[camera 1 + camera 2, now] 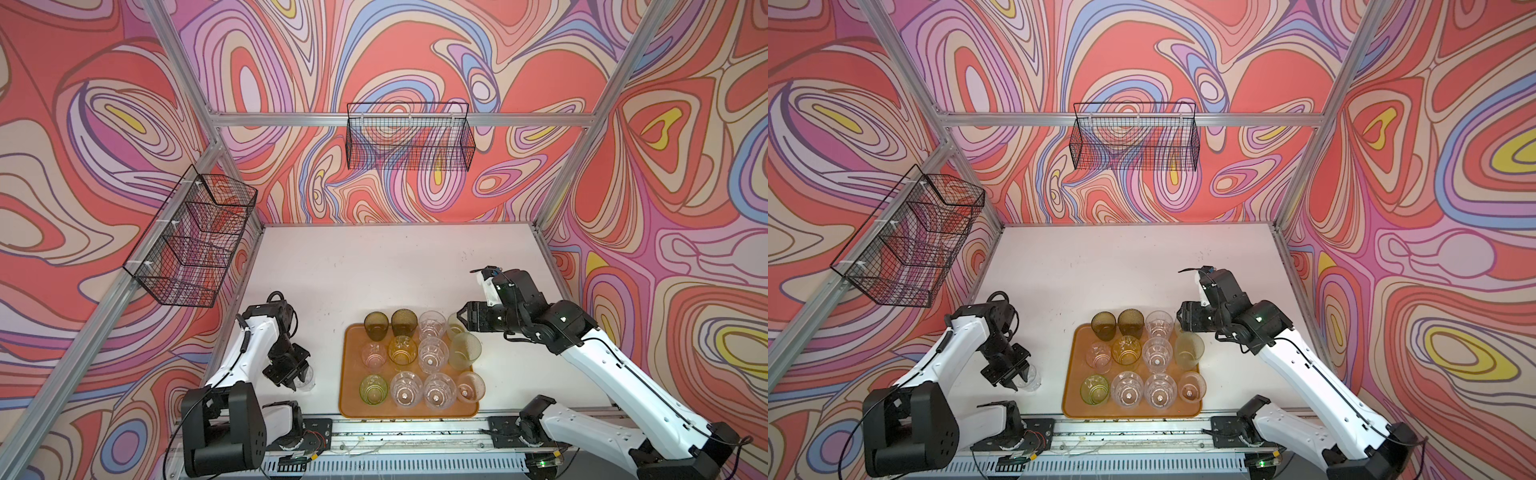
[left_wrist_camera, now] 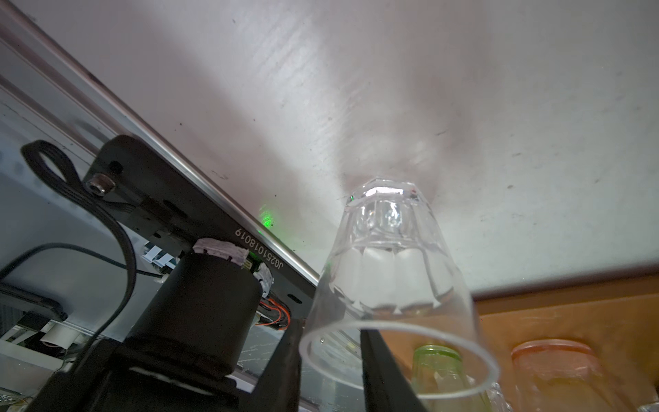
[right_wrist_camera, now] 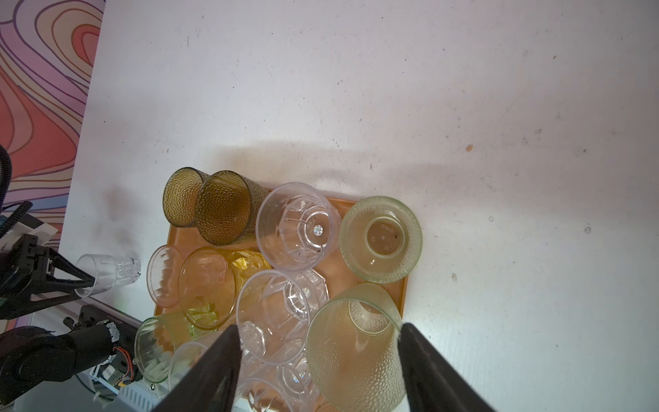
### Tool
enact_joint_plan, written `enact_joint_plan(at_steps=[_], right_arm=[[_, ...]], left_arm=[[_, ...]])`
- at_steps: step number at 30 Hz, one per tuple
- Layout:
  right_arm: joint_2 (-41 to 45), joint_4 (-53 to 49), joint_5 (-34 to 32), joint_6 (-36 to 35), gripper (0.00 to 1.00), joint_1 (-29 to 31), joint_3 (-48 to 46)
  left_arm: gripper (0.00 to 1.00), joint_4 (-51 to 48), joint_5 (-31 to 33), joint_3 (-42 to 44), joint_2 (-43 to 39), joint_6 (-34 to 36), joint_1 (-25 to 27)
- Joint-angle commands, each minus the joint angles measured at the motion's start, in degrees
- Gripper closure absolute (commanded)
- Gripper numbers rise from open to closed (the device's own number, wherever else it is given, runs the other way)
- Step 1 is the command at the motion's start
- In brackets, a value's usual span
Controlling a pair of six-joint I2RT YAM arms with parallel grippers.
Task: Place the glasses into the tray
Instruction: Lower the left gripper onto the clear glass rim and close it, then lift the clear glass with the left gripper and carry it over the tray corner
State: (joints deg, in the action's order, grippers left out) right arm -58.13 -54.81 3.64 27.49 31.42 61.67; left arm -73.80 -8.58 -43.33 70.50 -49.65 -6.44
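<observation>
Glasses mostly sit upright in rows on the tray (image 1: 348, 399); one clear tumbler (image 1: 306, 379) stands on the bench (image 1: 365, 270) just left of the tray. Your left pincer (image 1: 300, 376) is narrowed around that tumbler's rim. Your right pincer (image 1: 459, 318) hangs wide open above the tray's far right corner, over a frosted green glass (image 3: 381, 239), holding nothing

2 black wire baskets (image 1: 409, 137) (image 1: 193, 237) on walls, white table (image 1: 374, 266)
</observation>
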Motion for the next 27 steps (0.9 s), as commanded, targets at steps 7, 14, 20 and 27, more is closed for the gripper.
enact_joint_plan(at_steps=[7, 14, 20, 27], right_arm=[[0.4, 0.9, 1.4, -1.0, 0.28, -1.1, 0.3], [0.6, 0.6, 1.4, -1.3, 0.28, -1.2, 0.7], [0.6, 0.0, 1.3, -1.2, 0.28, -1.3, 1.1], [1.5, -0.7, 1.0, -0.6, 0.29, -1.3, 1.7]], left_arm=[[0.73, 1.6, -0.4, 0.4, 0.4, -1.4, -0.4], [0.81, 2.5, -0.8, 0.2, 0.9, -1.1, -0.4], [0.87, 2.8, -1.2, -0.3, 1.1, -0.2, -0.4], [0.95, 1.2, -0.7, -2.5, 0.8, 2.6, -0.4]])
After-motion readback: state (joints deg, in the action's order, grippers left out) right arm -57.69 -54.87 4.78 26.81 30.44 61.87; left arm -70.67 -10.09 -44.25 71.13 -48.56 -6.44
